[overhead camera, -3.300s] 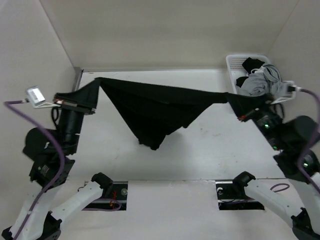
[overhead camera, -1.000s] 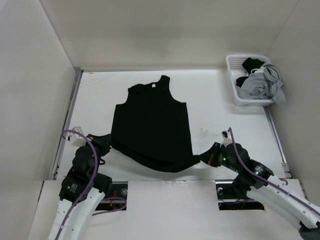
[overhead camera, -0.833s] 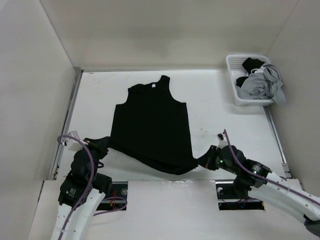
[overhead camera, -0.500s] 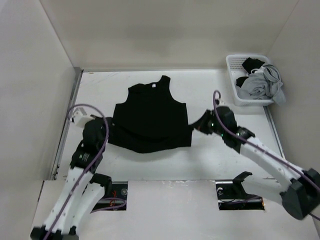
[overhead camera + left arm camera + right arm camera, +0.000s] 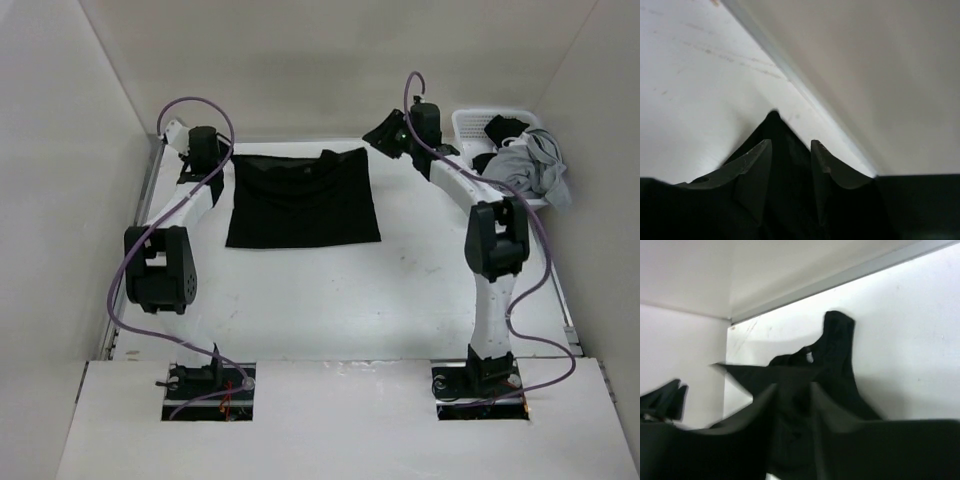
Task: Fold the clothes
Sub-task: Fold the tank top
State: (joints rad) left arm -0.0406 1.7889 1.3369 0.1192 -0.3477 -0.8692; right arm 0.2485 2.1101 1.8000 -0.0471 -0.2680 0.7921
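Observation:
The clothes, one plain black garment (image 5: 300, 205), lie folded in half as a flat rectangle at the far side of the table. My left gripper (image 5: 218, 163) is at its far left corner and my right gripper (image 5: 378, 140) at its far right corner. In the left wrist view the left gripper (image 5: 790, 147) stands open, with a pointed corner of black cloth (image 5: 776, 125) lying loose between the parted fingers. In the right wrist view the right gripper (image 5: 792, 387) is blurred but its fingers are apart, over bunched black cloth (image 5: 837, 340) with a small pale tab.
A white mesh basket (image 5: 462, 125) holding grey and black clothes (image 5: 520, 165) stands at the far right corner, just right of the right arm. The back wall and a metal edge strip (image 5: 805, 95) run close behind both grippers. The side walls enclose the table.
Both arms carried the garment's near hem from the front to the far edge, folding it in half. Both grippers were shut on the hem and their jaws have now parted.

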